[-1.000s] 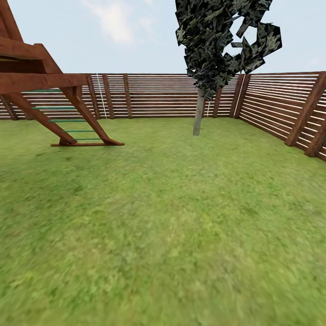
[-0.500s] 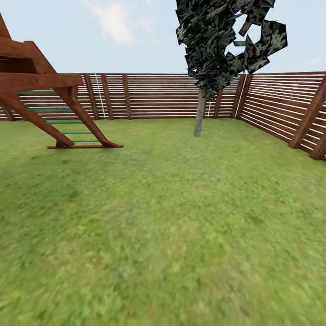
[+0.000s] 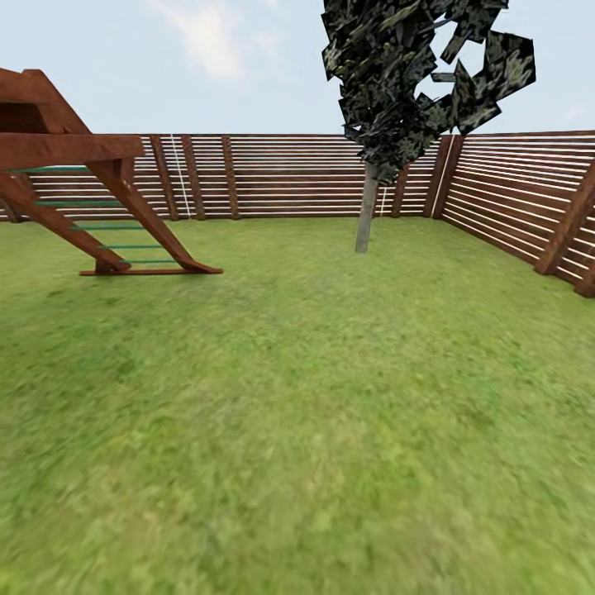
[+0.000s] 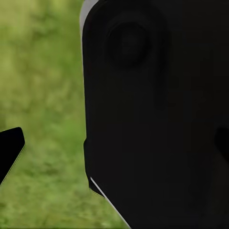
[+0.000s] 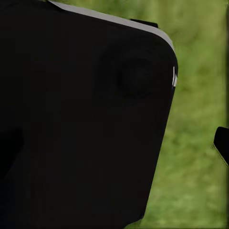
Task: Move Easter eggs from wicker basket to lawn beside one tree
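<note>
The tree (image 3: 364, 211) loses its crown at the top edge; the wooden play frame (image 3: 74, 178) is cut off left; wrist-view grass is blurred.

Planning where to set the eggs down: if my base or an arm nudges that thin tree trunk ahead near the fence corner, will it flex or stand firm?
The tree would probably stand firm: its trunk rises straight from the lawn. It looks slender under a broad dark crown, so some sway is possible. Being a simulator render, it may be fixed; I cannot tell.
</note>
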### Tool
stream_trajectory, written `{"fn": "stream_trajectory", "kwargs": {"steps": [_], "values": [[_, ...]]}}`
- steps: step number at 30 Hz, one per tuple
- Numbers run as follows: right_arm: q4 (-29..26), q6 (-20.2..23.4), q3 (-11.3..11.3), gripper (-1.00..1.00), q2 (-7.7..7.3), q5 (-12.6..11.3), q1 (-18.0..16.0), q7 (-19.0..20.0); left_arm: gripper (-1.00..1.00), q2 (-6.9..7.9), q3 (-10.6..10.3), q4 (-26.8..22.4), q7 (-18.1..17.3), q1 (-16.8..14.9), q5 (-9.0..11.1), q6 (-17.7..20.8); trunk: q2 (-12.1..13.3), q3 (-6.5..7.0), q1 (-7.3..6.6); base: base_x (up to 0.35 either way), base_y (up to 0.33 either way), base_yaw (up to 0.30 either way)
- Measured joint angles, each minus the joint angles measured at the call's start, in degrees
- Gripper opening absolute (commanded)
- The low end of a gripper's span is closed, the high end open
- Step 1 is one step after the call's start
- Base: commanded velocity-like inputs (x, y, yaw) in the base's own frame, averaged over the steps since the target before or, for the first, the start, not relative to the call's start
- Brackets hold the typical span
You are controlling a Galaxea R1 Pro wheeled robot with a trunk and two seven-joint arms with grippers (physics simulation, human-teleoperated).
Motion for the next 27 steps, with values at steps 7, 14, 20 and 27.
{"fn": "stream_trajectory", "kwargs": {"steps": [7, 14, 20, 27], "values": [[0.0, 0.0, -0.01, 1.0, 0.0, 0.0, -0.02, 0.0, 1.0, 0.0, 0.0, 0.0, 0.0, 0.0, 0.0, 0.0, 0.0, 0.0, 0.0, 0.322, 0.0, 0.0], [0.0, 0.0, 0.0, 1.0, 0.0, 0.0, -0.02, 0.0, 1.0, 0.0, 0.0, 0.0, 0.0, 0.0, 0.0, 0.0, 0.0, 0.0, 0.0, 0.322, 0.0, 0.0], [0.0, 0.0, 0.0, 1.0, 0.0, 0.0, -0.03, 0.0, 1.0, 0.0, 0.0, 0.0, 0.0, 0.0, 0.0, 0.0, 0.0, 0.0, 0.0, 0.322, 0.0, 0.0], [0.0, 0.0, -0.01, 1.0, -0.03, 0.0, -0.02, 0.0, 1.0, 0.0, 0.0, 0.0, 0.0, 0.0, 0.0, 0.0, 0.0, 0.0, 0.0, 0.322, 0.0, 0.0]]}}
